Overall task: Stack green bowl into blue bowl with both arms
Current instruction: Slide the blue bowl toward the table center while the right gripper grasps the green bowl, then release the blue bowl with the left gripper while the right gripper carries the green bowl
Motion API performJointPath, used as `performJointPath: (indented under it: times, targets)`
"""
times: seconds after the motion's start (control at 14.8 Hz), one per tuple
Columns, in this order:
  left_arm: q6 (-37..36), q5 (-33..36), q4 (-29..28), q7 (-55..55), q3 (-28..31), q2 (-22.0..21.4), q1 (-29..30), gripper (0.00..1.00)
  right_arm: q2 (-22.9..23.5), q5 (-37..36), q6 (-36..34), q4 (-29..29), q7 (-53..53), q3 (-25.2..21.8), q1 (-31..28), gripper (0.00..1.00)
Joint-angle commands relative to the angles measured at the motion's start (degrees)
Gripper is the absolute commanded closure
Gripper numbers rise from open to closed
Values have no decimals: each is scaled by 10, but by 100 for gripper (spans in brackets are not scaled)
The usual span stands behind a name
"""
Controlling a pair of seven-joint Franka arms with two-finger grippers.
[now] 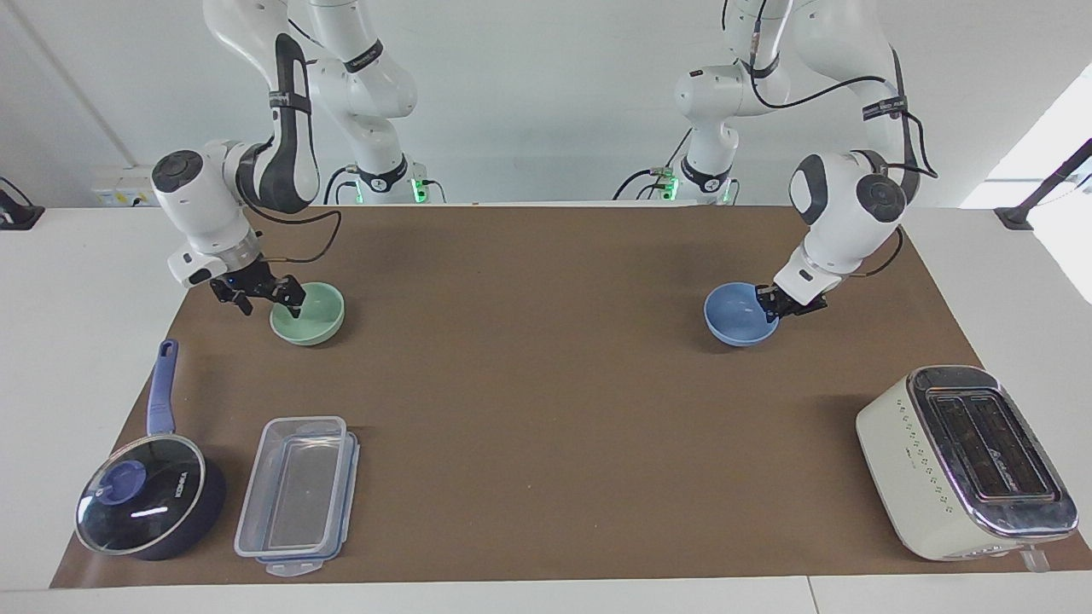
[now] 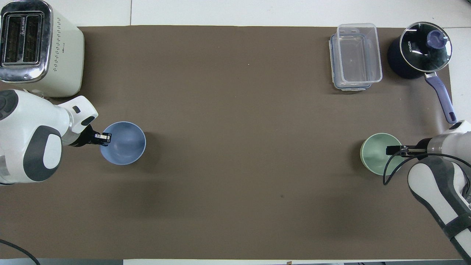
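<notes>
Left gripper [image 1: 775, 304] clamped on the rim of the blue bowl [image 1: 739, 314], at that bowl's edge toward the left arm's end of the table; bowl upright, mouth up, tipped a little, right of centre in the facing view and at left-centre in the overhead view [image 2: 123, 143]. Seen from above, gripper [image 2: 104, 138] pinching the rim with one finger inside.

Right gripper [image 1: 271, 296] spread wide at the rim of the green bowl [image 1: 308, 313], one finger dipped inside the bowl, the other outside; no squeeze on the rim visible. Green bowl flat on the mat, mouth up, left of centre in the facing view, right-centre in the overhead view [image 2: 379, 153], under the gripper tip [image 2: 393, 150].

Both bowls round, so no long axis to speak of. Well apart, with bare brown mat [image 1: 546, 384] between them.

Around them: one toaster [image 1: 968, 460] at lower right of the facing view, slots up; one clear container [image 1: 298, 495] at lower left; one saucepan [image 1: 145, 495] with glass lid beside it, handle pointing toward the robots. Nothing lying between the two bowls.

Counted: two bowls, two arms, one toaster, one container, one saucepan.
</notes>
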Motion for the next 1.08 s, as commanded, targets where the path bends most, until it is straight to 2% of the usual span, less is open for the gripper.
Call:
performJointPath:
  times: [0.0,0.07,0.13,0.2,0.54,0.61,0.74,1.01]
  targets:
    - [-74,-72,121,-157,2,51,-85,100,-11,13,20,-19,-26,3,-5,2]
    - [-62,-84,121,-215,2,53,-122,100,-11,12,20,-19,-35,3,-6,9]
    - [-29,-86,113,-269,2,53,-168,100,-11,13,20,-20,-38,3,-7,41]
    - [3,-87,95,-307,1,50,-206,100,-11,12,20,-19,-39,3,-6,99]
    - [106,-94,48,-375,2,66,-325,100,-11,12,18,-19,-40,3,-6,100]
    - [136,-94,40,-375,2,75,-335,100,-11,12,17,-14,-40,3,-7,100]
    - [145,-94,37,-368,2,87,-341,100,-11,13,6,2,-39,3,-6,100]
    - [150,-94,28,-364,2,85,-341,100,-30,13,-85,71,-33,8,3,100]
